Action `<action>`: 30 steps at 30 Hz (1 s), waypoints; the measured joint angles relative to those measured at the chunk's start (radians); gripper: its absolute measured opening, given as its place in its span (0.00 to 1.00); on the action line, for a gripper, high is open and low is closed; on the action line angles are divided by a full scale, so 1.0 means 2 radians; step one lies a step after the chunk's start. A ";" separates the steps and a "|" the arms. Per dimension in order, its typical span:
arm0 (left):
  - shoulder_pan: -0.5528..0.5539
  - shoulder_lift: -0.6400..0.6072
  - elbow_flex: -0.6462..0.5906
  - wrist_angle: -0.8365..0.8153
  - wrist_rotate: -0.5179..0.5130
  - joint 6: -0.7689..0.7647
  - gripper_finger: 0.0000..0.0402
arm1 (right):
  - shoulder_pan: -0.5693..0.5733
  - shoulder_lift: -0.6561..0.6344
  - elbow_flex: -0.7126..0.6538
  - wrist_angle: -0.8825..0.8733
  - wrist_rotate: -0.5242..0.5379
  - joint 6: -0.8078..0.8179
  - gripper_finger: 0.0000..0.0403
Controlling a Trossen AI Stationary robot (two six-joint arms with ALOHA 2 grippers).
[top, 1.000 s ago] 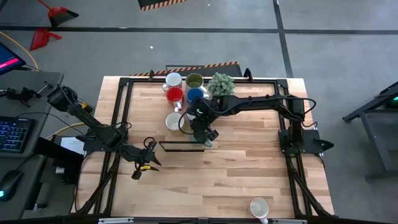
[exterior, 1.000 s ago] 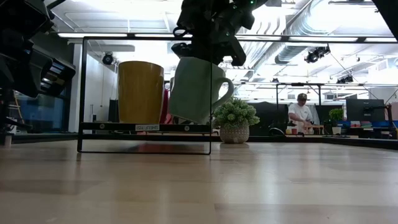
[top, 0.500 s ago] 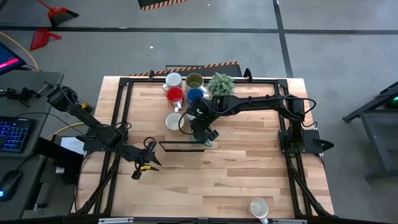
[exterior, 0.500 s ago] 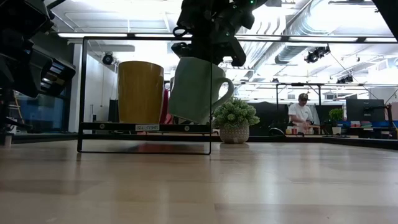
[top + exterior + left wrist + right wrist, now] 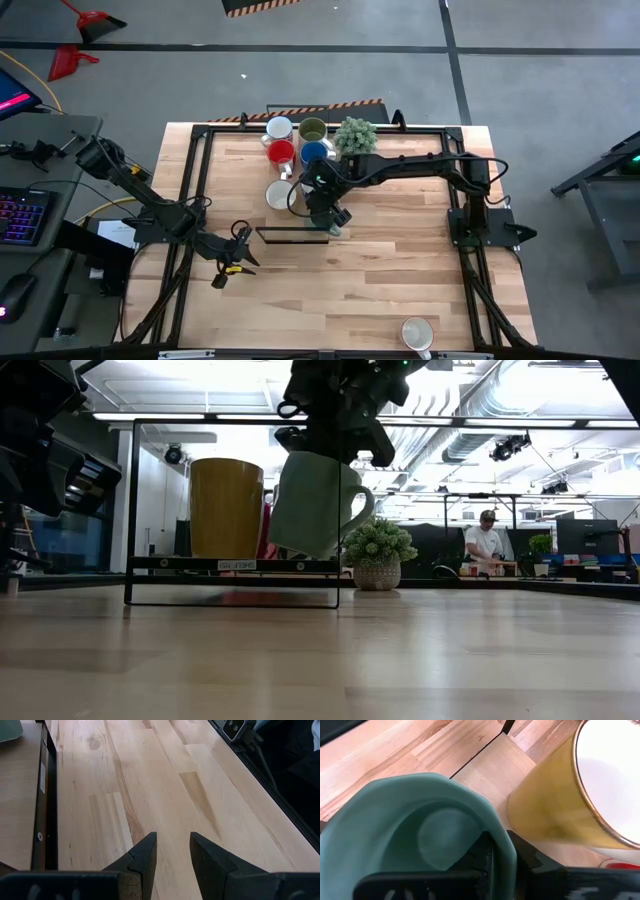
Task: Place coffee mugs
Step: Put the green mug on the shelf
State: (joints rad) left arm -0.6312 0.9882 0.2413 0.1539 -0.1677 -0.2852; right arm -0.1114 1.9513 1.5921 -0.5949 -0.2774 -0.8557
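The right gripper [image 5: 335,445] pinches the rim of a smooth pale-teal ceramic mug [image 5: 312,502], tilted above the wood-plank table [image 5: 380,270]; left gripper [image 5: 170,851] fingers stand apart.

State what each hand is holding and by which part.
The right hand pinches the teal mug by its rim, lifted and tilted above the table. The left hand holds nothing.

Colours here: pale teal mug [image 5: 315,502], mustard-yellow mug [image 5: 226,507] with a white inside, red mug [image 5: 281,152], blue mug [image 5: 314,152], olive mug [image 5: 313,129], white mug [image 5: 279,128]. Light wood table [image 5: 380,270], black frame [image 5: 133,510], green plant [image 5: 355,134].
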 joint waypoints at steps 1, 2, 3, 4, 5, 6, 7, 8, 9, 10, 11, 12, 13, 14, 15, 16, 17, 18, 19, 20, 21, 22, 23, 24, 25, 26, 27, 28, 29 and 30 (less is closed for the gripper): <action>0.000 0.000 0.000 0.000 0.000 0.000 0.26 | 0.001 0.000 0.000 0.000 0.002 0.000 0.05; 0.000 0.000 0.000 0.000 0.000 0.000 0.26 | 0.002 0.000 0.000 0.000 0.004 0.001 0.05; 0.000 0.000 0.000 0.000 0.000 0.000 0.26 | 0.003 0.000 0.002 -0.002 0.005 0.001 0.05; 0.000 0.000 0.000 0.000 0.000 0.000 0.26 | 0.005 0.000 0.006 -0.008 0.008 0.001 0.05; 0.000 0.000 0.000 0.000 0.000 0.000 0.26 | 0.007 0.000 0.010 -0.012 0.012 0.003 0.05; 0.000 0.000 0.000 0.000 0.000 0.000 0.26 | 0.008 0.000 0.013 -0.013 0.015 0.005 0.05; 0.000 0.000 0.000 0.000 0.000 0.000 0.26 | 0.010 0.000 0.016 -0.014 0.018 0.005 0.05; 0.000 0.000 0.000 0.000 0.000 0.000 0.26 | 0.011 0.000 0.019 -0.016 0.021 0.007 0.05; 0.000 0.000 0.000 0.000 0.000 0.000 0.26 | 0.012 0.000 0.023 -0.019 0.022 0.007 0.05; 0.000 0.000 0.000 0.000 0.000 0.000 0.26 | 0.012 0.000 0.026 -0.022 0.021 0.007 0.05; 0.000 0.000 0.000 0.000 0.000 0.000 0.26 | 0.012 0.000 0.028 -0.024 0.021 0.008 0.05; 0.000 0.000 0.000 0.000 0.000 0.000 0.26 | 0.012 0.000 0.028 -0.025 0.020 0.012 0.05; 0.000 0.000 0.000 0.000 0.000 0.000 0.26 | 0.012 0.000 0.028 -0.027 0.020 0.016 0.05; 0.000 0.000 0.000 0.000 0.000 0.000 0.26 | 0.011 0.000 0.028 -0.028 0.021 0.021 0.05; 0.000 0.000 0.000 0.000 0.000 0.000 0.26 | 0.011 0.000 0.028 -0.028 0.020 0.024 0.05; 0.000 0.000 0.000 0.000 0.000 0.000 0.26 | 0.011 0.000 0.028 -0.028 0.020 0.025 0.05; 0.000 0.000 0.000 0.000 0.000 0.000 0.26 | 0.011 0.000 0.028 -0.029 0.020 0.026 0.05; 0.000 0.000 0.000 0.000 0.000 0.000 0.26 | 0.011 0.000 0.028 -0.029 0.020 0.026 0.05; 0.000 0.000 0.000 0.000 0.000 0.000 0.26 | 0.011 0.000 0.028 -0.029 0.020 0.025 0.05; 0.000 0.000 0.000 0.000 0.000 0.000 0.26 | 0.011 0.000 0.028 -0.029 0.020 0.024 0.05; 0.000 0.000 0.000 0.000 0.000 0.000 0.26 | 0.011 0.000 0.028 -0.027 0.020 0.023 0.05; 0.000 0.000 0.000 0.000 0.000 0.000 0.26 | 0.011 0.000 0.028 -0.027 0.019 0.022 0.05; 0.000 0.000 0.000 0.000 0.000 0.000 0.26 | 0.011 0.000 0.028 -0.027 0.019 0.022 0.05; 0.000 0.000 0.000 0.000 0.000 0.000 0.26 | 0.011 0.000 0.028 -0.027 0.019 0.022 0.05; 0.000 0.000 0.000 0.000 0.000 0.000 0.26 | 0.011 0.000 0.028 -0.027 0.019 0.022 0.05; 0.000 0.000 0.000 0.000 0.000 0.000 0.26 | 0.011 0.002 0.028 -0.026 0.019 0.022 0.05; 0.000 0.000 0.000 0.000 0.000 0.000 0.26 | 0.011 0.003 0.028 -0.025 0.017 0.022 0.05; 0.000 0.000 0.000 0.000 0.000 0.000 0.26 | 0.011 0.005 0.028 -0.025 0.018 0.020 0.05; 0.000 0.000 0.000 0.000 0.000 0.000 0.26 | 0.011 0.007 0.028 -0.025 0.020 0.018 0.05; 0.000 0.000 0.000 0.000 0.000 0.000 0.26 | 0.011 0.008 0.028 -0.024 0.021 0.016 0.05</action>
State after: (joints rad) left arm -0.6308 0.9882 0.2413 0.1532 -0.1676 -0.2848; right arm -0.0895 1.9681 1.6485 -0.6434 -0.2358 -0.8242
